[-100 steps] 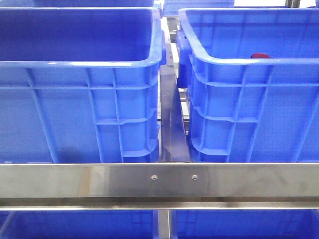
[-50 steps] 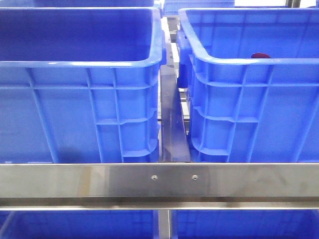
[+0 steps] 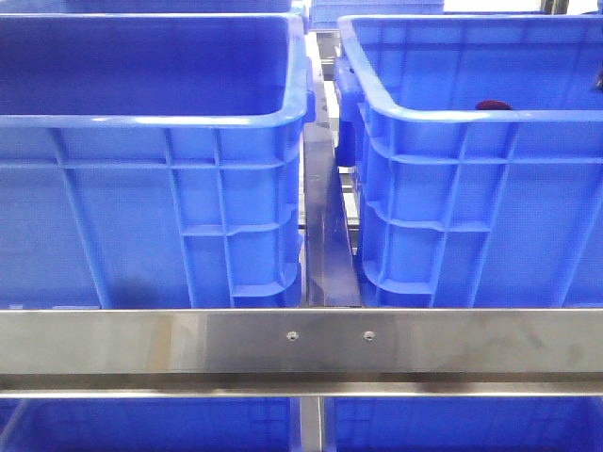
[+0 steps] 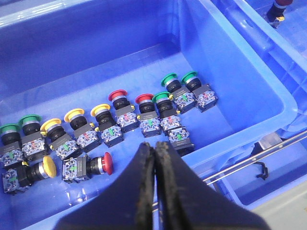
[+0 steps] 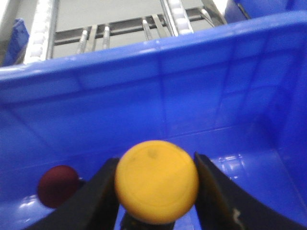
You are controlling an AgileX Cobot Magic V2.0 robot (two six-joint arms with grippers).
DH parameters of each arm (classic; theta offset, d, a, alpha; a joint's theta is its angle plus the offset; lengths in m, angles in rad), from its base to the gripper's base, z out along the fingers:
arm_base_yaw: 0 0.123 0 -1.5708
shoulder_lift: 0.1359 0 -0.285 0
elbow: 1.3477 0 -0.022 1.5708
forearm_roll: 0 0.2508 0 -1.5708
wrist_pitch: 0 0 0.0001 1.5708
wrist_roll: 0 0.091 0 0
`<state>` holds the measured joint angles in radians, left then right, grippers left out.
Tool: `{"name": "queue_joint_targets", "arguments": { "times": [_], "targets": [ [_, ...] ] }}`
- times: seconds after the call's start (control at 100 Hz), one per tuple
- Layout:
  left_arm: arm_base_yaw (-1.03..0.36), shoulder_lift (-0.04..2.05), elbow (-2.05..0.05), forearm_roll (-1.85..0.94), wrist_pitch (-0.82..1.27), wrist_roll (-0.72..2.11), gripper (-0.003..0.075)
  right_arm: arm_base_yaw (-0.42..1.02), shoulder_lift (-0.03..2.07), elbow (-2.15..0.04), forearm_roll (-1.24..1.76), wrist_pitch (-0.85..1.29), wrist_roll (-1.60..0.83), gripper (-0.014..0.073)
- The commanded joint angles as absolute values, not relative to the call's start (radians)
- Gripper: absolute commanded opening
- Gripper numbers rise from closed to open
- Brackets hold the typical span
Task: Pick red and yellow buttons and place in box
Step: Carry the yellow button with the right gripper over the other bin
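My right gripper (image 5: 156, 162) is shut on a yellow button (image 5: 156, 181), its round cap filling the gap between the two dark fingers. It hangs inside the box (image 5: 192, 86), a deep blue crate. A red button (image 5: 58, 186) lies on the box floor beside it. In the front view this box (image 3: 471, 118) is the right-hand crate, and the red button's cap (image 3: 494, 104) shows just above its near rim. My left gripper (image 4: 154, 147) is shut on nothing, above the near rim of the left crate (image 4: 225, 91).
The left crate (image 3: 151, 120) holds several loose push buttons with red (image 4: 117, 95), yellow (image 4: 74, 115) and green (image 4: 169, 79) caps. A steel rail (image 3: 301, 344) crosses in front of both crates. A narrow metal-floored gap (image 3: 325, 235) separates them.
A small dark sliver has come into the front view at the right edge, above the right crate's rim. Nothing else has visibly moved.
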<state>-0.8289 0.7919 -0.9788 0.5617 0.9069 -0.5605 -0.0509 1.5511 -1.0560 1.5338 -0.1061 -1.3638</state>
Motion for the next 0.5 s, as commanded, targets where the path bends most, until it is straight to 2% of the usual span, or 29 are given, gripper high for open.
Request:
{"name": "queue_joint_targets", "arguments": {
  "times": [0.0, 0.21, 0.49],
  "targets": [
    [-0.837, 0.789, -1.002, 0.596, 0.854, -0.571, -0.0019, -0.059, 1.590, -1.136, 1.517, -0.121, -1.379, 0.0164],
    [-0.837, 0.789, -1.002, 0.596, 0.854, -0.571, -0.0019, -0.059, 1.756, -1.241, 1.517, -0.160, -1.379, 0.0164],
    [-0.837, 0.789, -1.002, 0.596, 0.854, -0.571, -0.0019, -0.059, 1.870, -1.300, 1.515, -0.181, -1.379, 0.0164]
  ]
}}
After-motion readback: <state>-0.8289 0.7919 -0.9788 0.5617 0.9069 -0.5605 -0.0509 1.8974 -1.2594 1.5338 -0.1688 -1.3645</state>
